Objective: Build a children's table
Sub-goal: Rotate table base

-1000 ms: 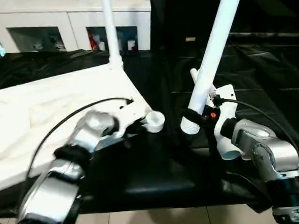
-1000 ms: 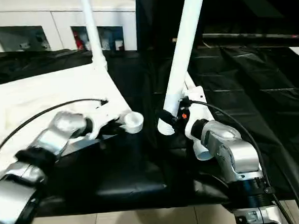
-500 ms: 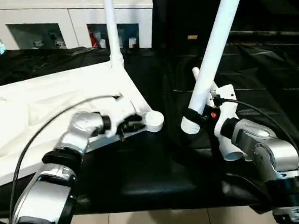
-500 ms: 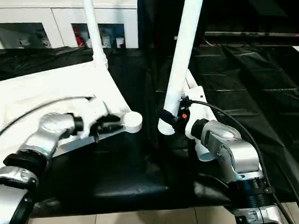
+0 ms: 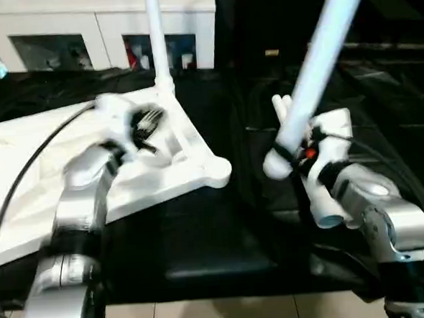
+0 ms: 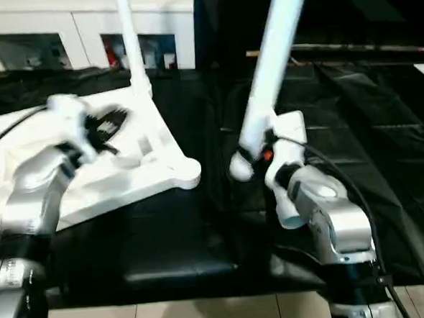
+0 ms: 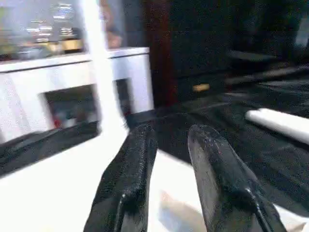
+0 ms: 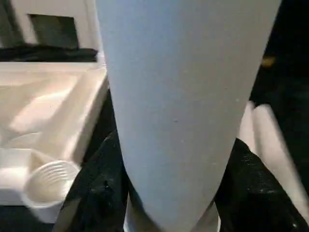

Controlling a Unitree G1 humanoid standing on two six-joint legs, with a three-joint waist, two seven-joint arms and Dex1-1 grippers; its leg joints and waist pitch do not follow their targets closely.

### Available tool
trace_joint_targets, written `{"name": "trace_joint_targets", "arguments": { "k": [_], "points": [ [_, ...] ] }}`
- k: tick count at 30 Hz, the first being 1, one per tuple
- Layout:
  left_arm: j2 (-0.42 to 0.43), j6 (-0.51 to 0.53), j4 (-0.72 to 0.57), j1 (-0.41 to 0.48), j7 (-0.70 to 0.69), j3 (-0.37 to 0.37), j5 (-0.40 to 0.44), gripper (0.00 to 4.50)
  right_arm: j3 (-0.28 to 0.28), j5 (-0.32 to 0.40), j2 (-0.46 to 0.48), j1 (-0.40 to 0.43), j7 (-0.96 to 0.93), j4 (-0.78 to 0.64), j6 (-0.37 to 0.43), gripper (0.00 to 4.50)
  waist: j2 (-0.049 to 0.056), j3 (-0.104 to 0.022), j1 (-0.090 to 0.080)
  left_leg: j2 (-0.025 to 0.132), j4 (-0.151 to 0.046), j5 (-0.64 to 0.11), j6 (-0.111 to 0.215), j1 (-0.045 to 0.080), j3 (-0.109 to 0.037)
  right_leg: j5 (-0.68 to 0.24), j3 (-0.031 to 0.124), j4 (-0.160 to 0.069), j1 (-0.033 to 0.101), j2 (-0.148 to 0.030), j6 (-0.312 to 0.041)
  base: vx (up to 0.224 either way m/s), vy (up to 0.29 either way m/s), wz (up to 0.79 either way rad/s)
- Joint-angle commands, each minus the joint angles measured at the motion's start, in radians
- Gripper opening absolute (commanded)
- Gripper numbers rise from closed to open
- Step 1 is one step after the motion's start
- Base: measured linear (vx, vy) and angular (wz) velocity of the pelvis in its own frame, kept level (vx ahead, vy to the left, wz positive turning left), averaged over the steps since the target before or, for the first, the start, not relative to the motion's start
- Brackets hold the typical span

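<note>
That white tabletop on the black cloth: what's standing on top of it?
One white leg stands upright in the far corner of the tabletop. The near corner socket is empty. The left gripper hovers above, covering part of the ribbed surface.

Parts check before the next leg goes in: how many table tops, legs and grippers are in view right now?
table top: 1
legs: 4 (standing leg in the far corner socket, held leg in the right gripper, two lying legs on the black cover)
grippers: 2 (right gripper, left gripper over the table top, holding nothing)
Total: 7
</note>
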Motion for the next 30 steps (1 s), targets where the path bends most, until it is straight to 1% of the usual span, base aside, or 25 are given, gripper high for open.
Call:
{"name": "trace_joint_targets", "arguments": {
  "k": [1, 2, 3, 4, 5, 6, 7, 8, 9, 10, 11, 12, 13, 14, 16, 17, 18, 19, 20, 21, 22, 25, 28, 29, 30],
  "points": [
    [-0.008, 0.043, -0.04, 0.012, 0.065, -0.034, 0.05, 1.48, 0.004, 0.01, 0.021, 0.012, -0.005, -0.021, -0.002, 1.93, 0.001, -0.072, -0.001, 0.012, -0.066, -0.203, 0.004, 0.011, 0.006, -0.184, 0.027, -0.072, 0.048, -0.046, -0.167, 0.0, 0.0, 0.0],
    [-0.001, 0.031, -0.022, 0.009, 0.047, -0.055, 0.055, 1.48, 0.007, 0.016, 0.03, 0.012, -0.004, -0.017, 0.002, 1.93, 0.0, -0.072, -0.001, 0.009, -0.065, -0.207, 0.006, 0.01, 0.006, -0.203, 0.027, -0.073, 0.047, -0.045, -0.157, 0.0, 0.0, 0.0],
    [0.011, 0.023, 0.0, 0.002, 0.029, -0.082, 0.064, 1.48, 0.018, 0.017, 0.03, 0.01, 0.002, -0.01, 0.007, 1.93, -0.001, -0.072, 0.0, 0.009, -0.068, -0.214, 0.004, 0.009, 0.003, -0.231, 0.027, -0.076, 0.045, -0.046, -0.14, 0.0, 0.0, 0.0],
    [0.018, 0.032, 0.01, -0.005, 0.006, -0.097, 0.059, 1.48, 0.025, 0.017, 0.028, 0.009, 0.009, -0.007, 0.009, 1.93, -0.001, -0.071, 0.001, 0.009, -0.07, -0.218, 0.001, 0.009, 0.001, -0.242, 0.026, -0.077, 0.045, -0.046, -0.132, 0.0, 0.0, 0.0],
    [0.025, 0.041, 0.021, -0.012, -0.016, -0.112, 0.054, 1.65, 0.033, 0.017, 0.026, 0.008, 0.015, -0.003, 0.011, 1.93, 0.0, -0.069, 0.001, 0.007, -0.071, -0.234, -0.007, 0.012, 0.001, -0.267, 0.027, -0.08, 0.039, -0.045, -0.12, 0.0, 0.0, 0.0],
    [0.048, 0.073, 0.042, -0.037, -0.111, -0.147, 0.013, 1.75, 0.054, 0.011, 0.018, -0.002, 0.032, 0.009, 0.021, 1.93, -0.003, -0.069, 0.002, 0.008, -0.072, -0.241, -0.009, 0.013, 0.001, -0.275, 0.027, -0.079, 0.039, -0.046, -0.117, 0.0, 0.0, 0.0],
    [0.069, 0.081, 0.064, -0.061, -0.167, -0.165, 0.012, 1.81, 0.059, 0.019, 0.015, -0.009, 0.048, 0.016, 0.029, 1.93, 0.0, -0.069, 0.002, 0.005, -0.072, -0.227, -0.019, 0.012, 0.0, -0.257, 0.028, -0.075, 0.039, -0.045, -0.119, 0.0, 0.0, 0.0],
    [0.079, 0.1, 0.072, -0.071, -0.184, -0.173, 0.025, 1.81, 0.061, 0.02, 0.014, -0.012, 0.056, 0.02, 0.028, 1.93, -0.001, -0.07, 0.002, 0.006, -0.072, -0.222, -0.02, 0.01, 0.0, -0.24, 0.028, -0.072, 0.041, -0.047, -0.122, 0.0, 0.0, 0.0],
    [0.097, 0.105, 0.093, -0.087, -0.222, -0.192, 0.049, 1.87, 0.064, 0.022, 0.01, -0.015, 0.07, 0.025, 0.026, 1.93, 0.0, -0.07, 0.002, 0.006, -0.071, -0.21, -0.021, 0.009, 0.0, -0.207, 0.029, -0.07, 0.041, -0.046, -0.127, 0.0, 0.0, 0.0],
    [0.112, 0.123, 0.106, -0.1, -0.253, -0.208, 0.069, 2.17, 0.063, 0.025, 0.007, -0.018, 0.082, 0.029, 0.029, 1.93, 0.002, -0.073, 0.002, 0.006, -0.069, -0.193, -0.019, 0.01, 0.001, -0.17, 0.03, -0.065, 0.044, -0.048, -0.136, 0.0, 0.0, 0.0],
    [0.118, 0.131, 0.111, -0.106, -0.266, -0.215, 0.077, 2.26, 0.062, 0.026, 0.006, -0.019, 0.087, 0.031, 0.031, 1.93, 0.002, -0.074, 0.002, 0.006, -0.068, -0.179, -0.018, 0.01, 0.001, -0.147, 0.03, -0.063, 0.046, -0.049, -0.143, 0.0, 0.0, 0.0],
    [0.118, 0.131, 0.111, -0.106, -0.266, -0.215, 0.077, 2.26, 0.062, 0.026, 0.006, -0.019, 0.087, 0.031, 0.031, 1.93, 0.001, -0.076, 0.002, 0.005, -0.066, -0.151, -0.015, 0.008, 0.002, -0.101, 0.029, -0.058, 0.051, -0.048, -0.156, 0.0, 0.0, 0.0],
    [0.138, 0.13, 0.131, -0.119, -0.322, -0.241, 0.073, 2.29, 0.066, 0.026, -0.003, -0.021, 0.1, 0.034, 0.037, 1.93, 0.001, -0.077, 0.003, 0.005, -0.065, -0.139, -0.014, 0.007, 0.002, -0.077, 0.029, -0.055, 0.053, -0.049, -0.165, 0.0, 0.0, 0.0],
    [0.14, 0.132, 0.133, -0.12, -0.33, -0.244, 0.072, 2.42, 0.066, 0.026, -0.004, -0.022, 0.102, 0.035, 0.037, 1.93, 0.004, -0.078, 0.004, 0.003, -0.064, -0.129, -0.007, 0.009, 0.004, -0.058, 0.029, -0.056, 0.052, -0.047, -0.174, 0.0, 0.0, 0.0],
    [0.215, 0.161, 0.195, -0.154, -0.519, -0.331, 0.066, 2.42, 0.073, 0.036, -0.028, -0.024, 0.138, 0.046, 0.052, 1.93, 0.004, -0.077, 0.005, 0.001, -0.065, -0.129, -0.001, 0.009, 0.004, -0.063, 0.029, -0.056, 0.053, -0.049, -0.179, 0.0, 0.0, 0.0],
    [0.23, 0.168, 0.211, -0.16, -0.557, -0.345, 0.067, 2.42, 0.071, 0.039, -0.031, -0.024, 0.141, 0.049, 0.054, 1.93, 0.005, -0.077, 0.005, 0.002, -0.066, -0.143, -0.002, 0.012, 0.005, -0.089, 0.03, -0.058, 0.051, -0.049, -0.178, 0.0, 0.0, 0.0],
    [0.238, 0.17, 0.223, -0.165, -0.58, -0.352, 0.069, 2.42, 0.069, 0.038, -0.032, -0.024, 0.145, 0.051, 0.055, 1.93, 0.006, -0.074, 0.003, 0.003, -0.067, -0.16, -0.011, 0.011, 0.004, -0.105, 0.03, -0.058, 0.052, -0.05, -0.181, 0.0, 0.0, 0.0],
    [0.254, 0.195, 0.239, -0.172, -0.629, -0.365, 0.072, 2.42, 0.064, 0.036, -0.034, -0.024, 0.149, 0.053, 0.058, 1.93, 0.008, -0.074, 0.002, 0.004, -0.068, -0.17, -0.018, 0.013, 0.005, -0.114, 0.03, -0.059, 0.051, -0.051, -0.185, 0.0, 0.0, 0.0],
    [0.258, 0.211, 0.238, -0.173, -0.645, -0.367, 0.07, 2.26, 0.062, 0.037, -0.034, -0.024, 0.15, 0.053, 0.06, 1.93, 0.007, -0.073, 0.002, 0.006, -0.068, -0.174, -0.021, 0.014, 0.004, -0.119, 0.03, -0.059, 0.051, -0.052, -0.188, 0.0, 0.0, 0.0],
    [0.259, 0.216, 0.235, -0.173, -0.652, -0.369, 0.068, 2.26, 0.061, 0.037, -0.035, -0.024, 0.151, 0.053, 0.06, 1.93, 0.008, -0.073, 0.003, 0.007, -0.068, -0.179, -0.024, 0.015, 0.004, -0.123, 0.03, -0.059, 0.051, -0.052, -0.193, 0.0, 0.0, 0.0],
    [0.263, 0.241, 0.225, -0.172, -0.676, -0.373, 0.064, 2.16, 0.06, 0.037, -0.037, -0.023, 0.152, 0.052, 0.063, 1.93, 0.006, -0.074, 0.003, 0.007, -0.068, -0.179, -0.025, 0.015, 0.005, -0.122, 0.03, -0.058, 0.051, -0.053, -0.196, 0.0, 0.0, 0.0],
    [0.266, 0.241, 0.225, -0.175, -0.673, -0.381, 0.07, 1.88, 0.059, 0.038, -0.038, -0.021, 0.155, 0.048, 0.067, 1.93, 0.007, -0.074, 0.006, 0.008, -0.068, -0.183, -0.023, 0.017, 0.005, -0.126, 0.03, -0.059, 0.052, -0.053, -0.201, 0.0, 0.0, 0.0],
    [0.253, 0.23, 0.298, -0.217, -0.615, -0.385, 0.086, 1.71, 0.064, 0.039, -0.044, -0.025, 0.16, 0.051, 0.068, 1.93, 0.006, -0.074, 0.007, 0.005, -0.067, -0.175, -0.02, 0.015, 0.006, -0.118, 0.029, -0.059, 0.053, -0.051, -0.199, 0.0, 0.0, 0.0],
    [0.251, 0.227, 0.311, -0.224, -0.612, -0.386, 0.086, 1.51, 0.065, 0.04, -0.045, -0.027, 0.161, 0.052, 0.068, 1.93, 0.005, -0.075, 0.008, 0.005, -0.067, -0.177, -0.02, 0.015, 0.005, -0.12, 0.029, -0.059, 0.055, -0.052, -0.197, 0.0, 0.0, 0.0],
    [0.249, 0.224, 0.324, -0.232, -0.619, -0.386, 0.087, 1.43, 0.065, 0.039, -0.045, -0.029, 0.163, 0.054, 0.069, 1.93, 0.004, -0.076, 0.008, 0.006, -0.067, -0.167, -0.02, 0.014, 0.004, -0.111, 0.029, -0.057, 0.057, -0.053, -0.198, 0.0, 0.0, 0.0]
  ]
}}
